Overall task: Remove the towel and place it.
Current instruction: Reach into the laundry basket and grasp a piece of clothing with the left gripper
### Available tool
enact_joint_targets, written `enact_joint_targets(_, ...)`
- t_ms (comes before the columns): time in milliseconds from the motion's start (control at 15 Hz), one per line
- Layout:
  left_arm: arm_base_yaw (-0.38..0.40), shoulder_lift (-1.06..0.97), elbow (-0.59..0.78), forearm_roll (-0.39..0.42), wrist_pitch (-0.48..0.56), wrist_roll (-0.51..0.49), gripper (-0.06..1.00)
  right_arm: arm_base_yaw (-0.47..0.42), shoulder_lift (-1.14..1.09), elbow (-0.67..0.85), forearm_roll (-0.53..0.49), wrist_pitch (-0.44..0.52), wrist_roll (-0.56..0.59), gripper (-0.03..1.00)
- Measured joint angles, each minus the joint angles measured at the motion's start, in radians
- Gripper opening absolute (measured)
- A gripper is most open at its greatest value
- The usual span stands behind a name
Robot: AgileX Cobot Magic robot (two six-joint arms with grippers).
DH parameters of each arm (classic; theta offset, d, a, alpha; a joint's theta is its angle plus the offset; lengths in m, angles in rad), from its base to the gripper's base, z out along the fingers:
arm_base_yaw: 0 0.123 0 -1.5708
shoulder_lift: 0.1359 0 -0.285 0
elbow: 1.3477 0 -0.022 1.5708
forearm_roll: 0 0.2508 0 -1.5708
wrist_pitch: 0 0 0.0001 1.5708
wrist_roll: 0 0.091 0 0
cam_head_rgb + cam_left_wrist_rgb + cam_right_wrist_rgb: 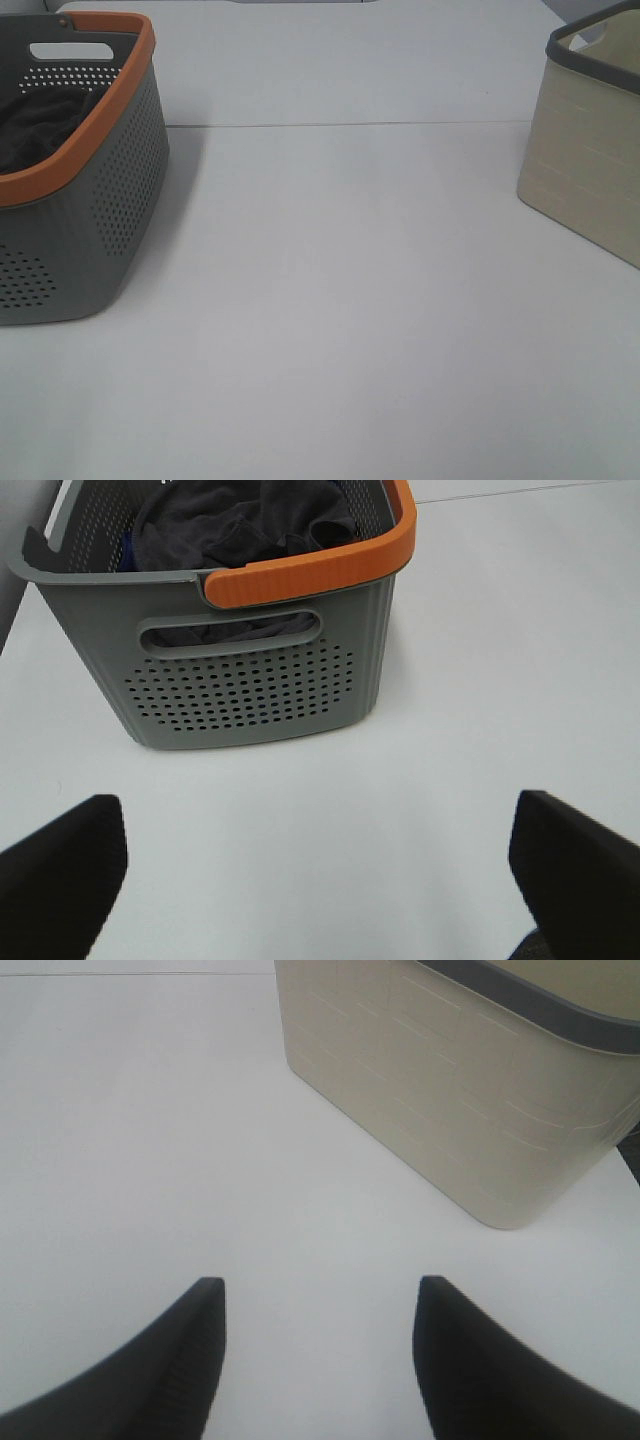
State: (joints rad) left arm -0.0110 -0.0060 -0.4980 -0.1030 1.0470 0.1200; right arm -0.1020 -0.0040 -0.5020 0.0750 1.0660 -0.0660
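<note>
Towel (240,525): dark, crumpled, lying inside grey basket (250,680) with orange rim, at far left of table (350,300). Left hand (315,805): fingers spread wide, holding nothing, touching nothing, above table, facing handle side of grey basket. Right hand (320,1290): partly open, holding nothing, above table near beige basket (440,1090) at far right. Baskets well apart.

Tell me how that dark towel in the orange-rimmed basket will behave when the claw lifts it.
Probably floppy: the towel lies crumpled in folds inside the basket, so it should sag and trail. Likely light, being thin cloth. A trailing corner might catch the orange rim.
</note>
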Motion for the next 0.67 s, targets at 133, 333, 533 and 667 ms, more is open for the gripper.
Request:
enact_joint_targets(133, 0.0, 0.0, 0.0, 0.0, 0.0, -0.003, 0.98, 0.0, 0.0, 0.0, 0.0, 0.0, 0.0, 0.5)
enact_joint_targets(333, 0.0, 0.0, 0.0, 0.0, 0.0, -0.004, 0.98, 0.0, 0.0, 0.0, 0.0, 0.0, 0.0, 0.5)
enact_joint_targets(533, 0.0, 0.0, 0.0, 0.02, 0.0, -0.041, 0.98, 0.0, 0.0, 0.0, 0.0, 0.0, 0.0, 0.5)
enact_joint_targets(667, 0.0, 0.0, 0.0, 0.043, 0.0, -0.077, 0.98, 0.0, 0.0, 0.0, 0.0, 0.0, 0.0, 0.5)
